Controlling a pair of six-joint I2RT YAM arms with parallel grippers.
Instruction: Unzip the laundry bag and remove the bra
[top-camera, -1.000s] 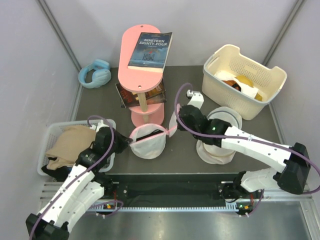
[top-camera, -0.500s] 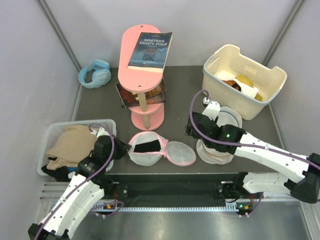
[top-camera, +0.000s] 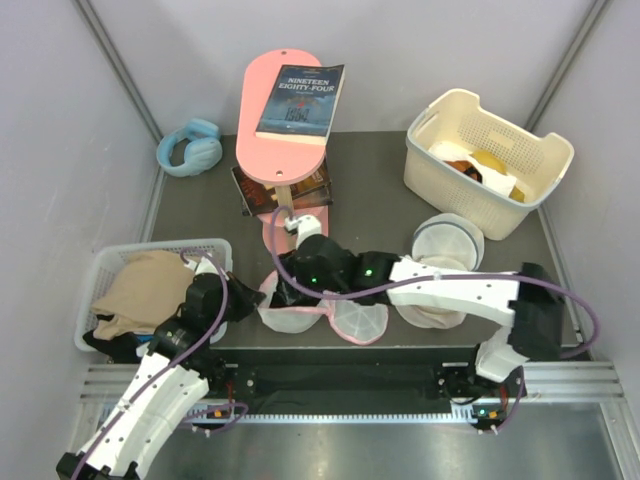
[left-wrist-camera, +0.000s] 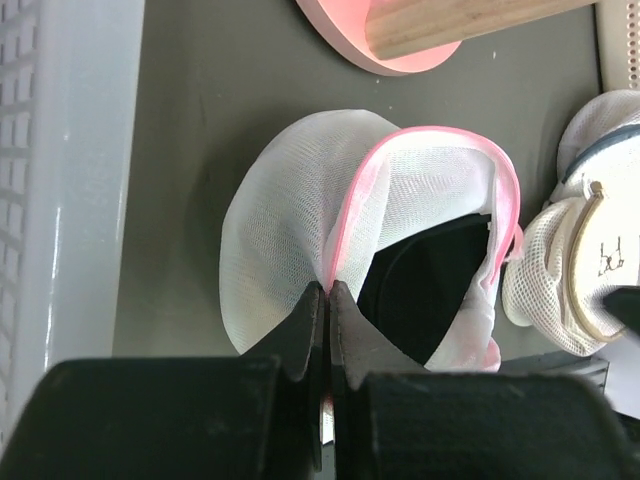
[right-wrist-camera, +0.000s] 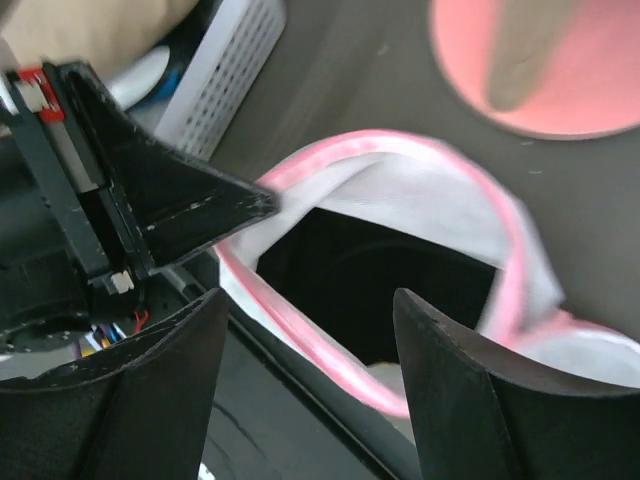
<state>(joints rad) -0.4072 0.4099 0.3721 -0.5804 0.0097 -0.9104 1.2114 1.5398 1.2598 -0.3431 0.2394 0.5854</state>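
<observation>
The top external view looks steeply down from above and behind both arm bases, far enough to take in the whole dark grey surface (top-camera: 380, 170). The left wrist view looks almost straight down past the left pincer (left-wrist-camera: 327, 300), close over the round white mesh laundry bag with pink trim (left-wrist-camera: 290, 230). The right wrist view, past the right pincer (right-wrist-camera: 310, 385), sits closer still, tilted into the bag's mouth. All three views share that bag. Both wrist views also catch the pink round stand base (left-wrist-camera: 400, 40) and the white slatted plastic basket (left-wrist-camera: 60, 150).
</observation>
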